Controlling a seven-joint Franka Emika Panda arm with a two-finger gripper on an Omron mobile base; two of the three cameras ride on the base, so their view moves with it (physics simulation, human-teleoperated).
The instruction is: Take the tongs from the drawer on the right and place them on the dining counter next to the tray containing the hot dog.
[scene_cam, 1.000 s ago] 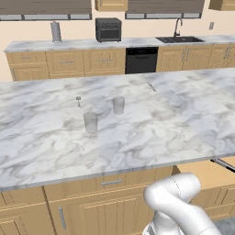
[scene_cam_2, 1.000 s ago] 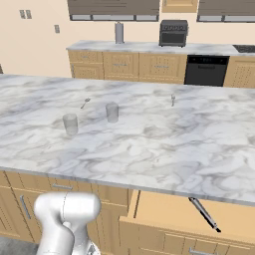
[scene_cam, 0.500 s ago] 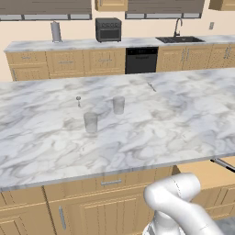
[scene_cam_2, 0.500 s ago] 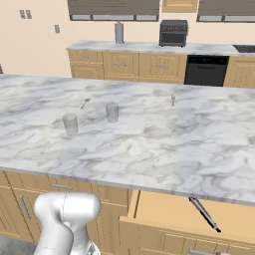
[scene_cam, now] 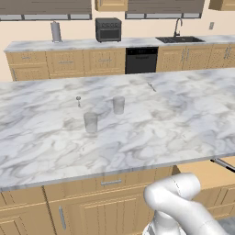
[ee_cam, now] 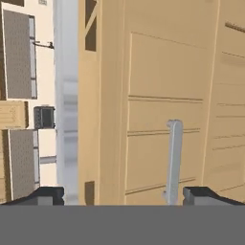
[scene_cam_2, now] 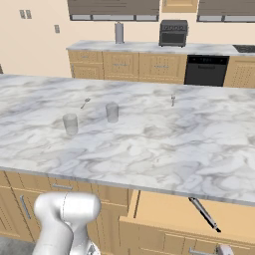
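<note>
Nothing but the arm has moved since the earlier frames. Tongs (scene_cam_2: 204,214) lie in the open drawer (scene_cam_2: 164,210) at lower right of the right base view; they look light, stiff and slippery, best pinched mid-length. Gripper (ee_cam: 123,195) stands spread, empty, facing cabinet fronts

The drawer (scene_cam_2: 172,211), a shallow light oak box, is standing pulled open beneath the edge of the dining counter (scene_cam_2: 149,134), whose white, grey-veined marble top is stretching wide above it. The tongs (scene_cam_2: 204,214), dark and slender, are lying slantwise on the drawer's floor toward its right side.
</note>
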